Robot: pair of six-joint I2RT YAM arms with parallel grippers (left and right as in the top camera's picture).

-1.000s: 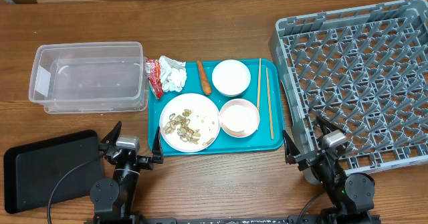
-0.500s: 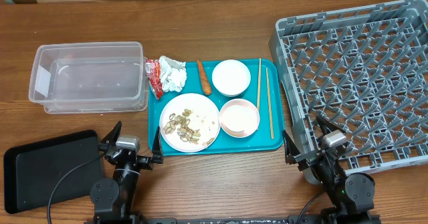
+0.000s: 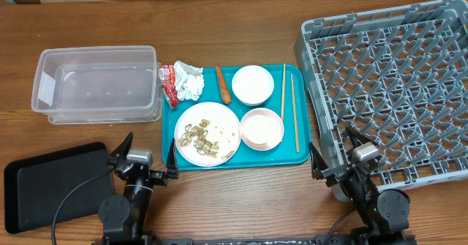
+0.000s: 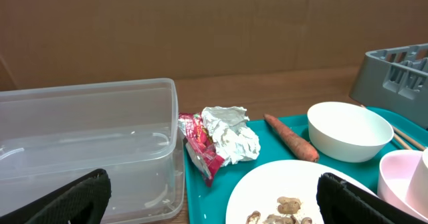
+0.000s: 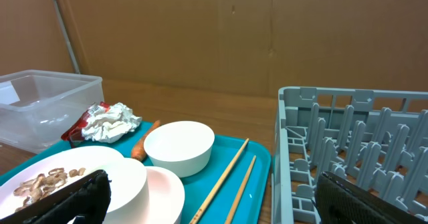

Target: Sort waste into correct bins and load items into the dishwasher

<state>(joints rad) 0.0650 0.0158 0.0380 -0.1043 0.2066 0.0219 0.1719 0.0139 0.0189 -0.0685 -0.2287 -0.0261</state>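
Looking down on a wooden table, the view shows a teal serving tray [image 3: 256, 159] at the centre holding everything to be sorted. On its far left corner lie a small red-and-white wrapper [image 3: 168, 84], a crumpled white tissue [image 3: 189, 82] touching it, and a thin orange carrot-like piece [image 3: 222, 84] just to the right. A white dinner plate [image 3: 212, 112] at the tray's near left carries beige shell-like food scraps [image 3: 201, 139]. One round white bowl [image 3: 253, 84] sits far of a second, pink-rimmed bowl [image 3: 261, 128]. A pair of wooden chopsticks [image 3: 295, 113] lies along the tray's right side. The clear plastic tub [image 3: 95, 84] stands left of the tray, and the flat black tray [image 3: 55, 183] sits near left. The grey dish rack [image 3: 395, 84] fills the right side. The left gripper [image 3: 145, 151] rests near the teal tray's near left corner, jaws spread wide and holding nothing. The right gripper [image 3: 334, 148], also spread and unloaded, sits by the rack's near left corner.
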